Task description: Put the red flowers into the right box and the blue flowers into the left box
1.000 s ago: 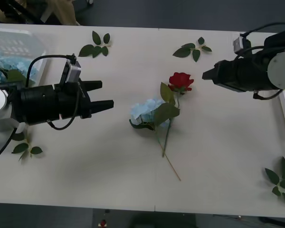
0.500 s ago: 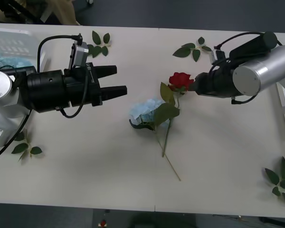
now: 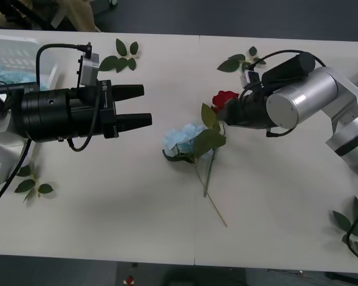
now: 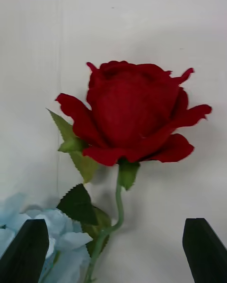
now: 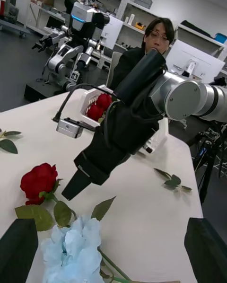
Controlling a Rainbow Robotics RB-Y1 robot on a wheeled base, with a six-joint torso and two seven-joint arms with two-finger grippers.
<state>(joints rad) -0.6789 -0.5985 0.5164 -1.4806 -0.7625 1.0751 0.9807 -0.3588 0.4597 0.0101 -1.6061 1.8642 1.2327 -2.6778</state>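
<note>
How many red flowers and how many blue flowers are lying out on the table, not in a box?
Red flowers: 1
Blue flowers: 1
Total: 2

Robotics lab: shelves (image 5: 142,15), spare robot arms (image 5: 66,51).

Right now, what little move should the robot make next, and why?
Probably ease the right gripper forward and close on the red rose: its fingers are open, the bloom lies just ahead, ungrasped, beside the blue flower. The left gripper hovers open beside it.
</note>
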